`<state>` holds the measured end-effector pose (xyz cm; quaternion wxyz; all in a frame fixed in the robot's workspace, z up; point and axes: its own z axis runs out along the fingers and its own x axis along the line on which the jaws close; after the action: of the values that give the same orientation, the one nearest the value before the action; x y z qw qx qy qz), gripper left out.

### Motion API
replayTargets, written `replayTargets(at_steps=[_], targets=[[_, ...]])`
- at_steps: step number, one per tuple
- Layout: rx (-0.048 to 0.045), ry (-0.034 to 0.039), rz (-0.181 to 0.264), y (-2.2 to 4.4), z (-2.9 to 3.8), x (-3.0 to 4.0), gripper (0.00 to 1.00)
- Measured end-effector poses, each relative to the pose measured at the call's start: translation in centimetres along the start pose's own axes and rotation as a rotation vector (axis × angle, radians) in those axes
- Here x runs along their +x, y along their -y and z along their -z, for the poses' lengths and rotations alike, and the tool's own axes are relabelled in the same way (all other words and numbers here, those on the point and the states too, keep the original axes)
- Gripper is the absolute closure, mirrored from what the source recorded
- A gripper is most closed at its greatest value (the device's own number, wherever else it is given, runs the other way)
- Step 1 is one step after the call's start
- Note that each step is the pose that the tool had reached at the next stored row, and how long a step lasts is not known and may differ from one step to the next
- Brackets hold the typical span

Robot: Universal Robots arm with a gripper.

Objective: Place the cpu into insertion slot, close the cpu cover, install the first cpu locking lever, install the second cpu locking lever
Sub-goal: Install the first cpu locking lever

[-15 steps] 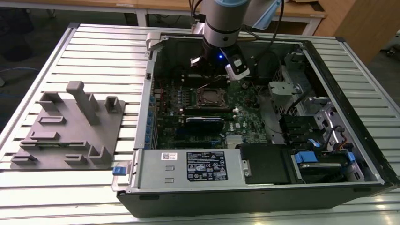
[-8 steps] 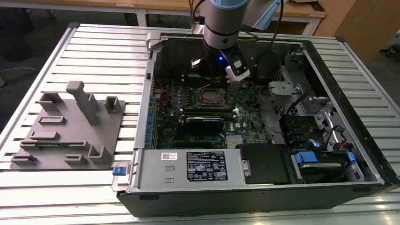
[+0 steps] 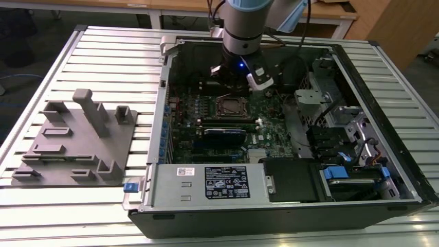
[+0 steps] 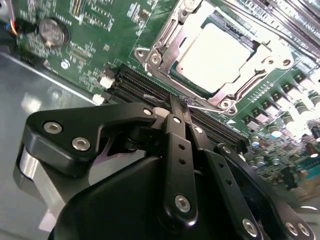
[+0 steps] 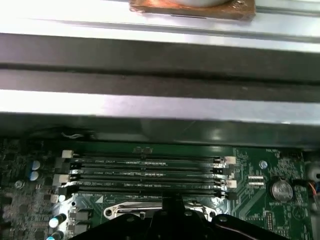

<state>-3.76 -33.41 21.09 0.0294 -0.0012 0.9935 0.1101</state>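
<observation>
**Gripper and socket inside the opened computer case.** In the second wrist view the gripper has its two black fingers drawn together to a narrow tip. No gap shows between them and nothing is seen in their grasp. The tip hangs over the long black memory slots, which lie between it and the socket.

Just beyond those slots the cpu sits flat in its seat on the green circuit board, its pale metal top facing up. The cpu cover lies down around it as a silver frame, with the chip showing through the cut-out centre. The cpu is near the fingertips but apart from them. Whether the locking levers are latched cannot be told.

The first wrist view looks the other way along the board. It shows the gripper tip over the near edge of the cover, with the row of memory slots past it and the banded metal wall of the case beyond them.

A round coin battery appears in both wrist views.

The exterior view gives the wider setting. The arm descends into the open computer case, which lies on a slatted table. The insertion slot sits mid-board, just below the wrist, and the labelled power supply lies along the case's near edge. A grey fixture plate rests on the table, well apart at the exterior view's left.
</observation>
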Motion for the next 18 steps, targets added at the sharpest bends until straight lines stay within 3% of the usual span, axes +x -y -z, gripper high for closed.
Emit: replayTargets(at_steps=[8,12,15,18], targets=[[0.0064,0.0217,-0.097,-0.10,-0.15,0.01,0.90],[0.0075,0.0291,-0.113,-0.28,-0.25,0.31,0.90],[0.0067,0.0457,-0.111,-0.35,-0.39,0.65,0.90],[0.0049,0.0736,-0.105,-0.36,-0.51,0.89,0.90]])
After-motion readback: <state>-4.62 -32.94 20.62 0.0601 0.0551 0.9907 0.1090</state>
